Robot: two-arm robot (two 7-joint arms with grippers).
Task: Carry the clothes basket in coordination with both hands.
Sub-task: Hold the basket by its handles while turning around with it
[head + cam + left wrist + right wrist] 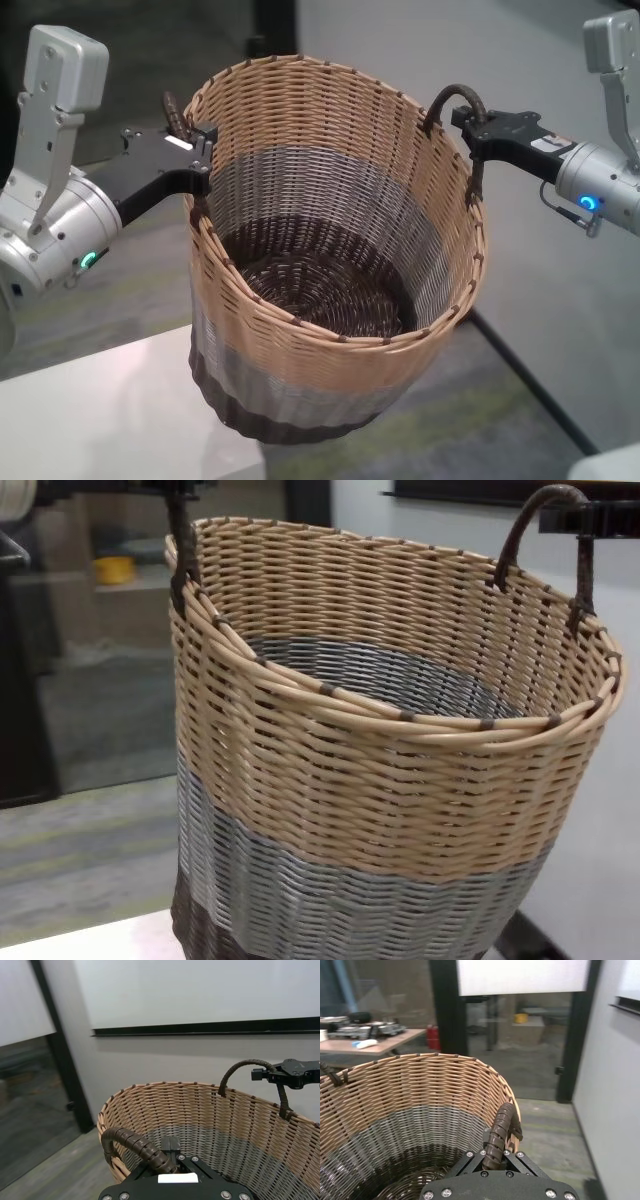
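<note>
While the clothes basket (335, 290) hung over the white bench (100, 410) | left gripper (195, 150) jaws clamped one handle | right gripper (478, 125) jaws clamped the other

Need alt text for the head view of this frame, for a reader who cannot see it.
A large round woven wicker basket with tan, grey and dark brown bands hangs between two black grippers, its base above the corner of a white table. The left gripper and the right gripper are each shut on a dark brown loop handle.
</note>
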